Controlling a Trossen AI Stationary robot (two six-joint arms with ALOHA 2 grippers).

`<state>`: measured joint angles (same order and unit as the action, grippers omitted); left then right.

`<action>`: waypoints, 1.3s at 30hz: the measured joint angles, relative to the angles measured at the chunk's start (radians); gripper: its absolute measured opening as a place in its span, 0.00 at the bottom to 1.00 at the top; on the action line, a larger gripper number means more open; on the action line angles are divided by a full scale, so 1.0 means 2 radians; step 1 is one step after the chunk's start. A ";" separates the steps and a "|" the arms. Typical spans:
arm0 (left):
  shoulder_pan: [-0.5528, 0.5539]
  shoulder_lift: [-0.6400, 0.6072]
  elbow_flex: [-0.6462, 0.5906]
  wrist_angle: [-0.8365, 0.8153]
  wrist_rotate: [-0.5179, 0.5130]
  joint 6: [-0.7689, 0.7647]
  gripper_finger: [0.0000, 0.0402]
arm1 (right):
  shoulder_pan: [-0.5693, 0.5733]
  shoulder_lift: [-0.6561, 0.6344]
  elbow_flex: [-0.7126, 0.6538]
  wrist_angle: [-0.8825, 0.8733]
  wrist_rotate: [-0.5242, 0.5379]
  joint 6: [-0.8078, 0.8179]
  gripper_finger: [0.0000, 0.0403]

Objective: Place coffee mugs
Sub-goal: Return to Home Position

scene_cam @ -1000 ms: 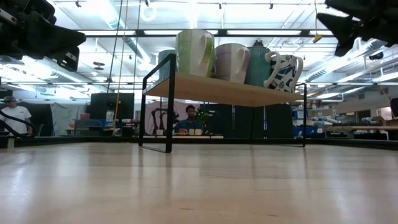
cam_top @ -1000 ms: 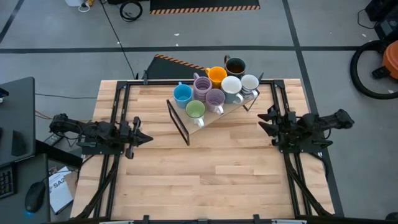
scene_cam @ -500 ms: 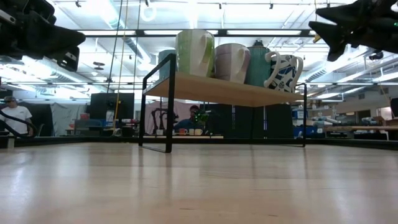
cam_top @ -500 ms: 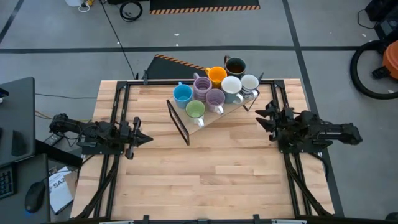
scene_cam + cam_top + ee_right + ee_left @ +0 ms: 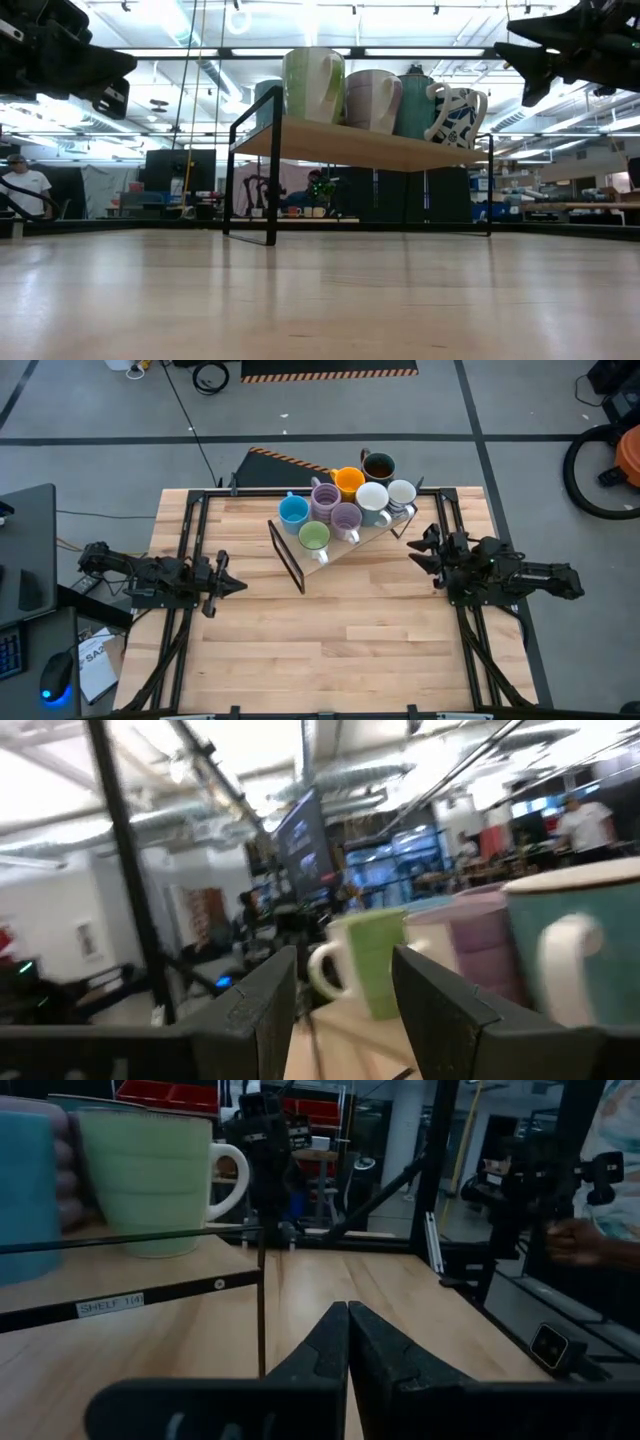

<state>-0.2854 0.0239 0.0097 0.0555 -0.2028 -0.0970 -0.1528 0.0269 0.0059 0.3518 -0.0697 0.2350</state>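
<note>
Several coffee mugs stand upright, close together, on a small wooden shelf [image 5: 338,549] with black legs at the table's far middle: blue [image 5: 293,511], green [image 5: 314,537], orange [image 5: 348,482], dark [image 5: 379,466], two purple and two white. My left gripper [image 5: 238,584] is shut, level at the table's left, pointing toward the right edge. At the table's right, my right gripper [image 5: 416,550] stands open beside the shelf's right end, nothing between its fingers [image 5: 260,1010]. The right wrist view shows the green mug [image 5: 375,960] ahead.
Black frame rails [image 5: 190,560] run along the table's left and right sides under the arms. Bare wood [image 5: 330,650] stretches from the shelf to the near edge. A person [image 5: 20,185] stands in the room beyond, and a hand [image 5: 570,1240] shows past the table.
My right arm has swung about its base, so its gripper now points more toward the shelf of mugs and has shifted a little toward the table's left. Its fingers have stayed open. The mugs have not moved.
</note>
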 joint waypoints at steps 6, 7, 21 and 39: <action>0.000 0.000 0.000 0.002 -0.005 0.005 0.03 | 0.000 0.000 0.000 -0.045 -0.017 -0.014 0.43; 0.000 0.000 -0.001 0.003 -0.005 0.006 0.03 | 0.000 0.000 0.000 -0.049 -0.014 -0.016 0.43; 0.001 0.000 -0.001 0.008 -0.021 0.002 0.10 | 0.000 0.000 0.000 -0.053 -0.044 -0.025 0.43; 0.001 0.000 -0.001 0.015 -0.080 0.018 0.14 | 0.000 0.000 0.000 -0.049 -0.041 -0.010 0.43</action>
<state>-0.2825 0.0238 0.0071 0.0851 -0.3630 -0.0603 -0.1532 0.0261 0.0063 0.2543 -0.1513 0.2146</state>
